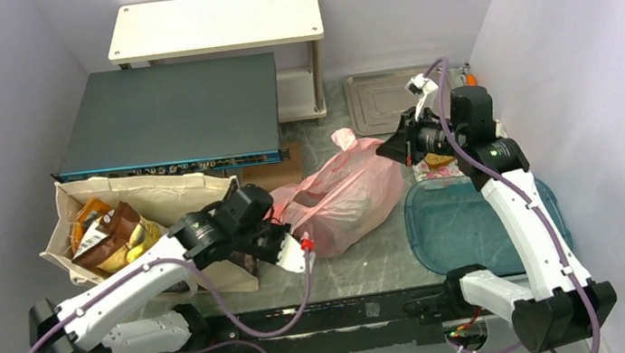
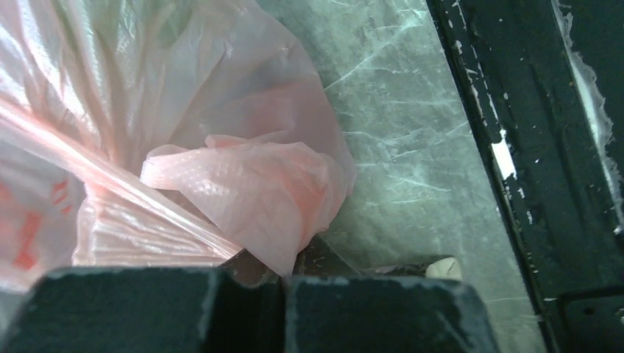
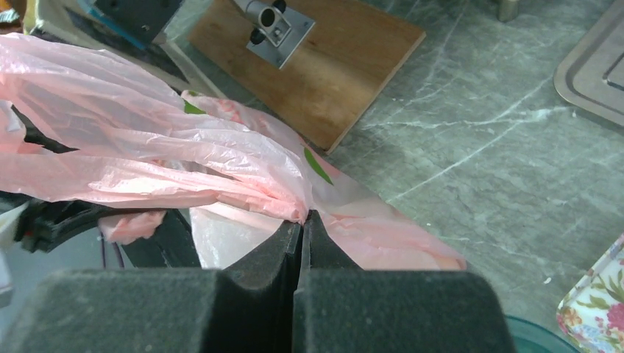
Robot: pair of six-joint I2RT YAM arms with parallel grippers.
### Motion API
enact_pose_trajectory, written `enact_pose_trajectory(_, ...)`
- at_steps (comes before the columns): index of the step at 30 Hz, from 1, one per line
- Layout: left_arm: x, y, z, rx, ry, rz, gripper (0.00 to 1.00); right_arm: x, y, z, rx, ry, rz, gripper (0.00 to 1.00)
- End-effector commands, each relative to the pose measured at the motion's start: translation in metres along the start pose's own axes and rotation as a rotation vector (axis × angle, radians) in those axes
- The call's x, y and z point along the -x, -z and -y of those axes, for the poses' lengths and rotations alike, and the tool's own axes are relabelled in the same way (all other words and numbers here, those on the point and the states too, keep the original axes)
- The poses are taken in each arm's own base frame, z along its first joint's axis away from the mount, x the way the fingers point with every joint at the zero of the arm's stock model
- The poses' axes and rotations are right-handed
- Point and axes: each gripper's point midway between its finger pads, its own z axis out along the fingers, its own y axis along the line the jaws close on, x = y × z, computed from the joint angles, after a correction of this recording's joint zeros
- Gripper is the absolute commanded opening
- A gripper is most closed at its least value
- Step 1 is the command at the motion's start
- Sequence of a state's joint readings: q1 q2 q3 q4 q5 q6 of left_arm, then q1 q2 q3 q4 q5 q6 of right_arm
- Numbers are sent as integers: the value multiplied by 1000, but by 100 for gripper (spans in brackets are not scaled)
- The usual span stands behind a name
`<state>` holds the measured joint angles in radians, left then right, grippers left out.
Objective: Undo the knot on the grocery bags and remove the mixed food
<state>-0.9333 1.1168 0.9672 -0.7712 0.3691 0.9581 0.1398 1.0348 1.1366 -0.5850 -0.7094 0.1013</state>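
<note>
1. Bag [image 1: 348, 195] lies on its side in the middle of the table [image 1: 375, 264]. The tote [image 1: 157, 201] is on its left and the teal tray [image 1: 480, 227] on its right.
2. The left gripper [image 2: 283, 273] is at the bag's near-left end with its fingers closed. A crumpled flap of pink film runs down into the seam between them, so I judge it has film pinched.
3. The right gripper [image 3: 302, 220] is at the far-right end, closed on a bunch of gathered strands. These run taut away from its tips.
4. I cannot pick out the knot itself. It is probably somewhere in the twisted film between the two grips.
5. The step in hand looks like pulling the tied ends apart.
   - Draw the arms away from each other slowly and along the line of the strands, not upward, or the whole bag may lift.
   - The film is thin and will likely stretch or tear before a tight knot gives.
   - If the pull only cinches the knot, let go and take a loose end closer to it.
6. The bag is translucent, crinkled and bulging, so it seems full.
   - Bits of green [image 3: 318, 166] show through the film in the right wrist view.
   - Red print shows in the left wrist view.
   - No food lies out on the table.
7. The tote stands open with chip bags [image 1: 106, 231] inside.
</note>
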Motion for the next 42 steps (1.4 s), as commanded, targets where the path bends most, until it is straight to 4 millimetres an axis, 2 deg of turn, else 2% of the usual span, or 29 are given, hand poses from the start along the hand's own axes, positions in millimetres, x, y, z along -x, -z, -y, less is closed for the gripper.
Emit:
enact_pose_trajectory(1,-30,14,51,-147,-88,-80,0,50,14,24,-97,64,143,0)
enact_pose_trajectory(4,-37,17,52,-144,-104,-111,0,45,11,21,-54,51,125,0)
enact_pose_trajectory(5,-33,18,46,-124,-97,-107,8,41,10,18,-30,42,113,0)
enact_pose_trajectory(8,-1,29,25,-69,-22,-28,52,17,7,6,53,15,47,0)
enact_pose_trajectory(10,29,39,4,-14,47,52,65,1,6,-1,92,9,-1,4)
enact_pose_trajectory(13,65,52,-21,39,117,157,72,-16,9,-3,101,43,-48,50)
enact_pose_trajectory(15,83,60,-35,82,153,216,77,-18,12,-2,86,81,-55,70)
enact_pose_trajectory(18,101,67,-52,142,187,287,86,-6,13,-3,64,134,-41,86)
enact_pose_trajectory(21,103,61,-64,168,231,287,90,13,7,-9,64,174,-23,90)
enact_pose_trajectory(24,101,52,-71,165,265,269,91,19,-3,-20,83,214,-36,99)
enact_pose_trajectory(29,100,43,-78,146,299,252,95,8,-20,-39,95,296,-89,100)
enact_pose_trajectory(31,93,36,-75,130,296,226,94,4,-26,-37,73,307,-106,100)
enact_pose_trajectory(35,70,21,-65,111,302,146,92,-9,-39,-21,-5,326,-173,98)
enact_pose_trajectory(38,36,-4,-50,101,309,43,94,-15,-46,-7,-77,323,-191,83)
enact_pose_trajectory(42,2,-34,-36,80,296,-80,99,-16,-48,-2,-101,307,-190,50)
